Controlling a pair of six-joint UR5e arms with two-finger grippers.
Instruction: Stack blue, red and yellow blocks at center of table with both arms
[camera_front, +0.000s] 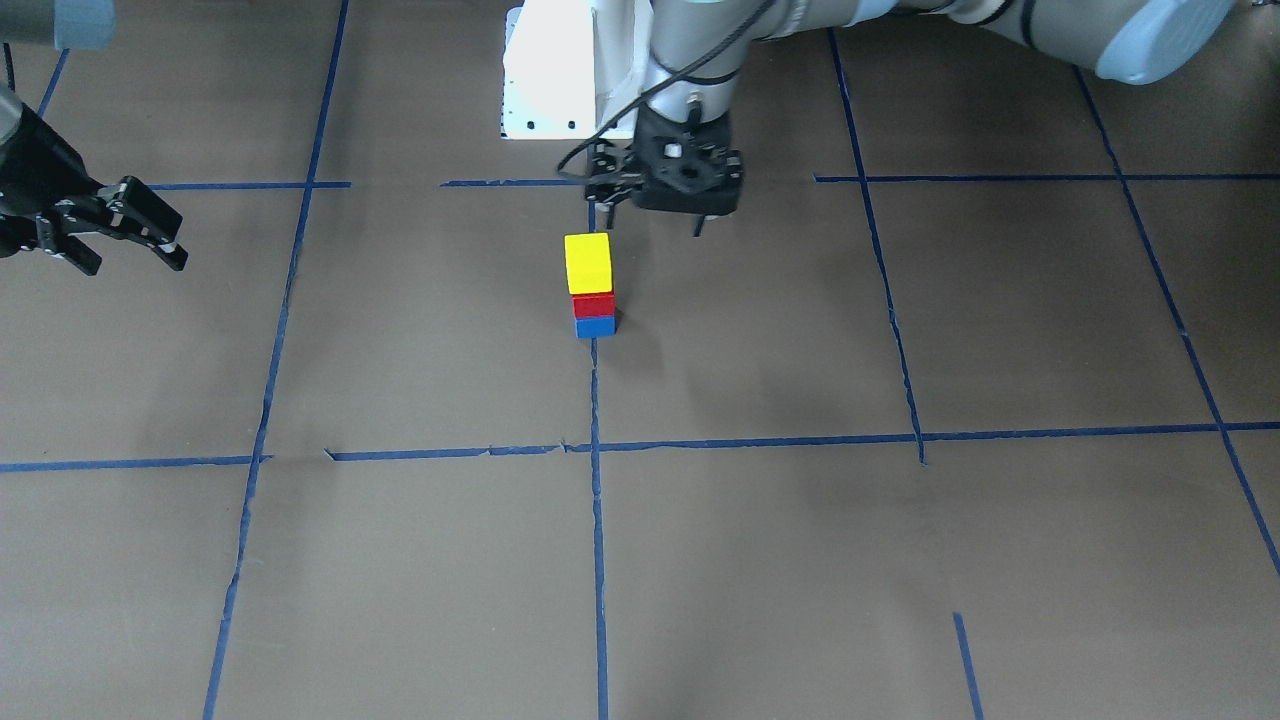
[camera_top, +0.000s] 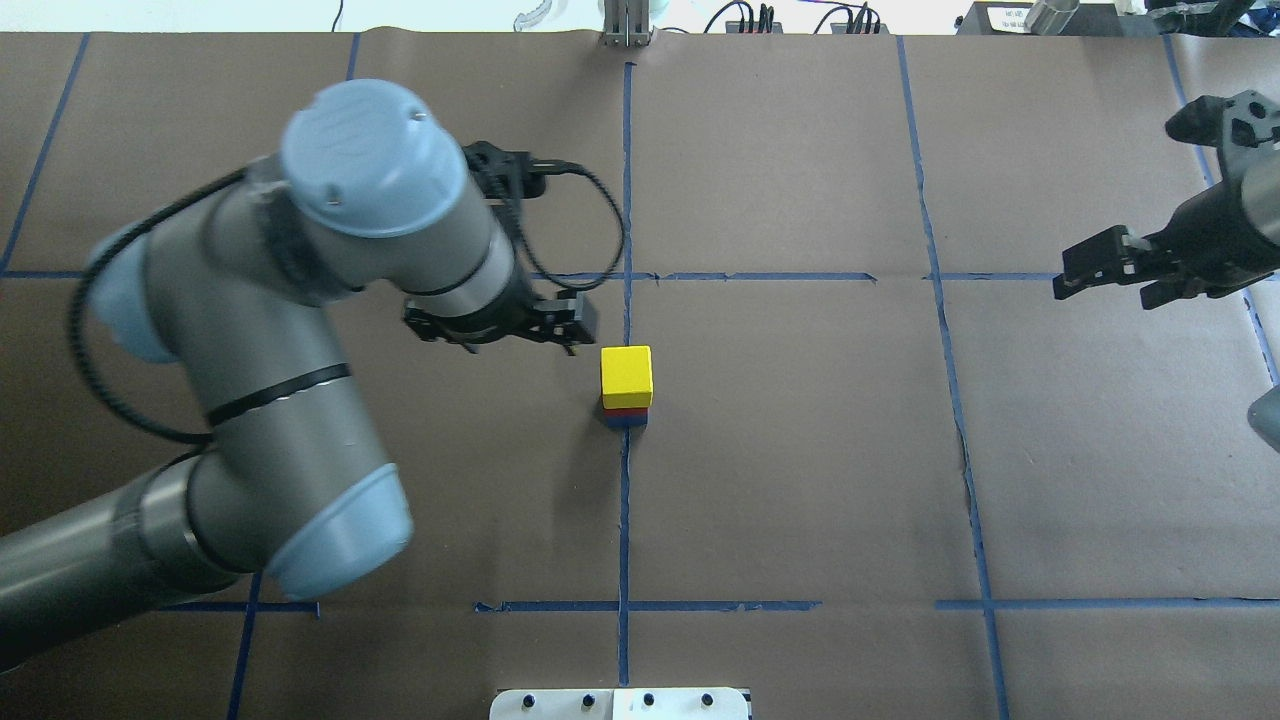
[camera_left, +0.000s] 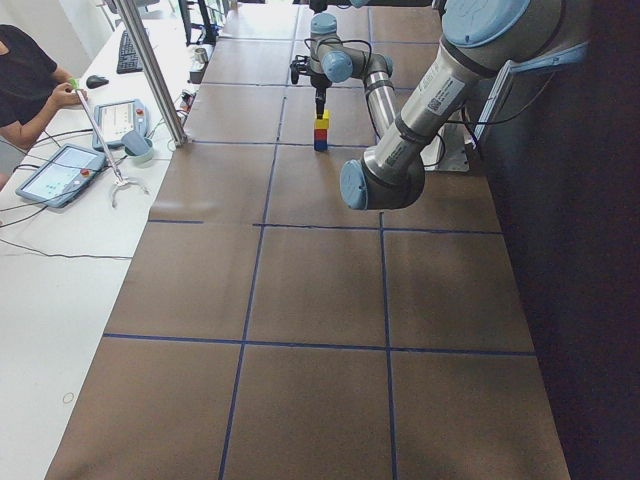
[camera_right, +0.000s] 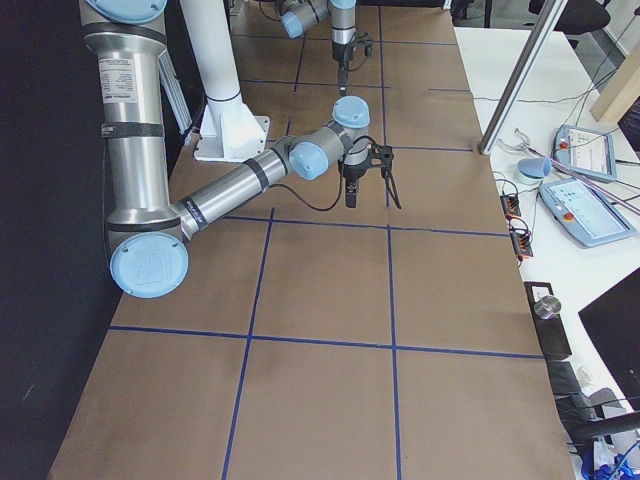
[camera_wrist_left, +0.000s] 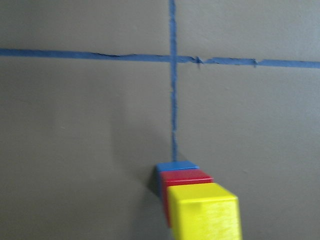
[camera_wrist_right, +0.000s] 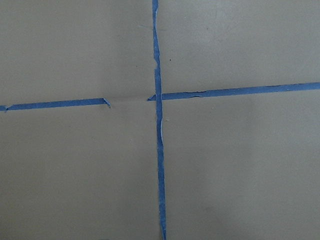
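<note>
Currently stacked: yellow block (camera_top: 626, 375) on red block (camera_top: 626, 409) on blue block (camera_top: 626, 420), table (camera_top: 800, 480) centre.
Left claw (camera_top: 500, 335): wide, empty, 10 o'clock, near.
Right claw (camera_top: 1105, 290): wide, empty, 3 o'clock, far.
Risk: left claw swinging sideways could topple the tower.
Surface: brown paper, blue tape grid (camera_top: 624, 540).
Room: operator (camera_left: 25, 75) at side bench.

On the table (camera_top: 800, 480), the top block (camera_top: 626, 375) is set on the middle block (camera_front: 593, 305), and that one on the bottom block (camera_front: 595, 327). The left gripper (camera_front: 652, 220) is found near them, the right gripper (camera_top: 1104, 290) well apart.
</note>
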